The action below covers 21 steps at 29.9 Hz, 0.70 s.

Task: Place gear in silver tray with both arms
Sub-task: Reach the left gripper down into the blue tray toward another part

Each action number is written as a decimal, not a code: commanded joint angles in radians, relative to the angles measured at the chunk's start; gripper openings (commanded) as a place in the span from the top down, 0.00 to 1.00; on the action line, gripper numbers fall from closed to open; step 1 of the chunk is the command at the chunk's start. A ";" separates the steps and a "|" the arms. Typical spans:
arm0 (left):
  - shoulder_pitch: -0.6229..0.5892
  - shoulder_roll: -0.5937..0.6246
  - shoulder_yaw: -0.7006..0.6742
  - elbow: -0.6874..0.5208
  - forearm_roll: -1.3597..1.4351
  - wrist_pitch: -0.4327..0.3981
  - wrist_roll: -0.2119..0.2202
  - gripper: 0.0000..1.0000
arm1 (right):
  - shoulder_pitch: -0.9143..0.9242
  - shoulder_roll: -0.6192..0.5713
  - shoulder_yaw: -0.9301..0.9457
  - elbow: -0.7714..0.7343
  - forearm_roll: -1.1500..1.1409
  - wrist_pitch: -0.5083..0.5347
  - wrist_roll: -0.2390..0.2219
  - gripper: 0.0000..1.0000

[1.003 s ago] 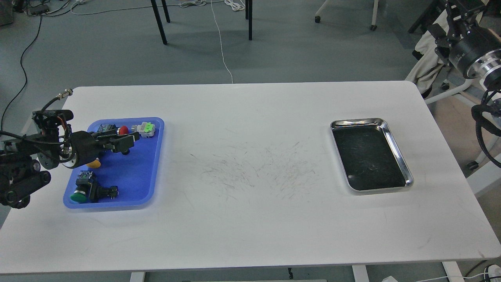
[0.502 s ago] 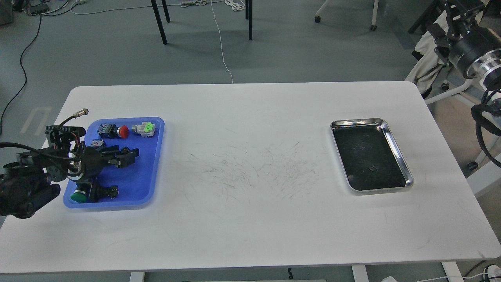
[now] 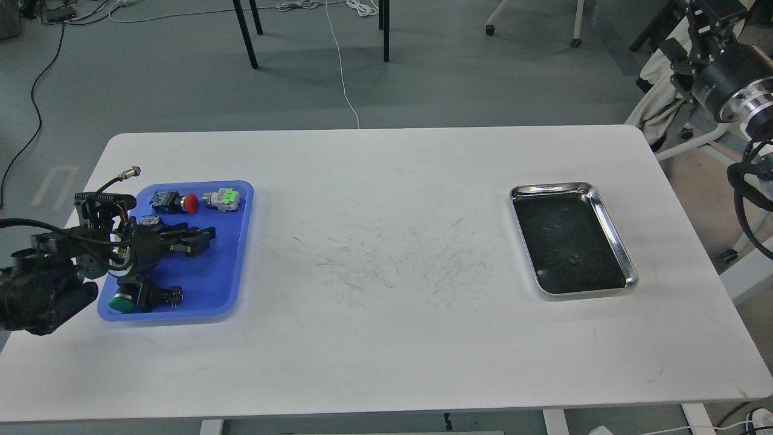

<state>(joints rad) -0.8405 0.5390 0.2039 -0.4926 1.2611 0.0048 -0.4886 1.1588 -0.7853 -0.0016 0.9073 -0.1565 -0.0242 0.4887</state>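
Lowered since a second ago, the left pincer (image 3: 196,237) hovers over the glossy blue plastic tray (image 3: 238,254) among push-button switches, its opening impossible to tell, so grasping seems near; far to its right across the scuffed white surface (image 3: 386,338) waits the shiny silver tray (image 3: 610,223).

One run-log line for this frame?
left end effector: over blue tray | right end effector: off table, unclear | silver tray: no parts

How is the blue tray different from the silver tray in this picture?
The blue tray is matte plastic on the table's left side; the silver tray is shiny metal on the right. The blue tray holds several small parts, while the silver tray looks nearly empty. Both are rectangular with rounded corners.
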 commanded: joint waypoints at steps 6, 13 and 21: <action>0.001 -0.002 0.000 0.019 0.018 0.000 0.000 0.59 | -0.001 -0.002 0.003 -0.001 0.000 0.001 0.000 0.10; 0.001 -0.011 0.000 0.025 0.021 0.000 0.000 0.62 | -0.001 0.000 0.003 -0.001 -0.001 0.001 0.000 0.10; 0.000 -0.043 0.023 0.062 0.021 0.001 0.000 0.69 | -0.001 -0.002 0.003 -0.001 -0.001 0.001 0.000 0.10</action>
<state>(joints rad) -0.8406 0.4986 0.2220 -0.4411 1.2823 0.0060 -0.4886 1.1583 -0.7855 0.0016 0.9068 -0.1577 -0.0229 0.4887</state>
